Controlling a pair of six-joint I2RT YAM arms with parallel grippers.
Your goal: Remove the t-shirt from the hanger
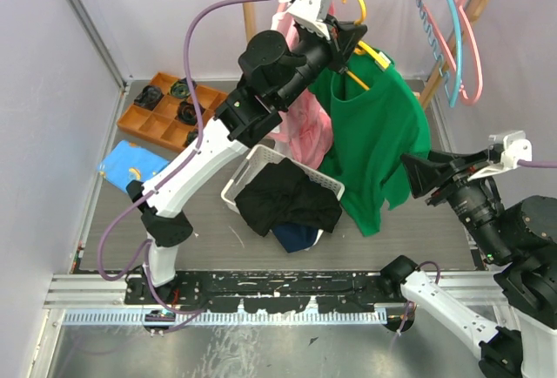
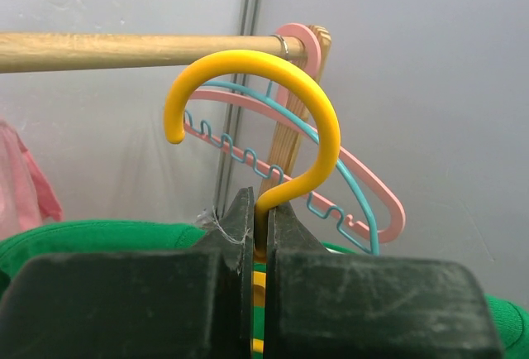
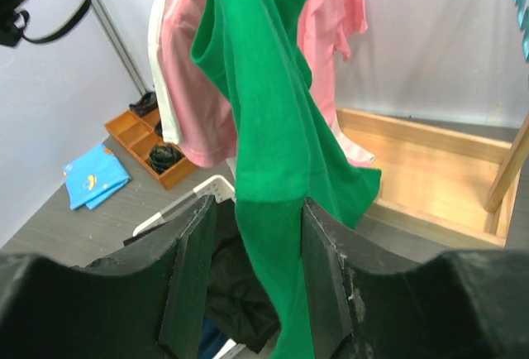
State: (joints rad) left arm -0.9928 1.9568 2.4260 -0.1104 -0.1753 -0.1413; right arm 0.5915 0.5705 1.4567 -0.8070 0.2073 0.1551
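The left pincer (image 2: 263, 210) is clamping the neck of the yellow hanger (image 2: 324, 119), jaws together on the wire just below the hook. The hook is sitting in front of and below the rail (image 2: 99, 49), so the hanger appears to be lifted clear and carried by the arm alone.

The green t-shirt (image 1: 374, 134) is hanging from that hanger, high above the tabletop (image 1: 435, 230) and beside a pink shirt (image 1: 305, 121). Its collar is bunching around the hanger's neck and its body is draping down towards the basket (image 1: 252, 162).

The right pincer (image 3: 258, 206) is reaching in at the shirt's lower edge. Its fingers are standing apart with green cloth running down between them, and a sliver of gap on one side suggests they are not yet pinching it.

So the hanger is secured and the shirt is lined up, but the shirt is not fully on. The right pincer has to close on the cloth and draw it onto the hanger's shoulders.
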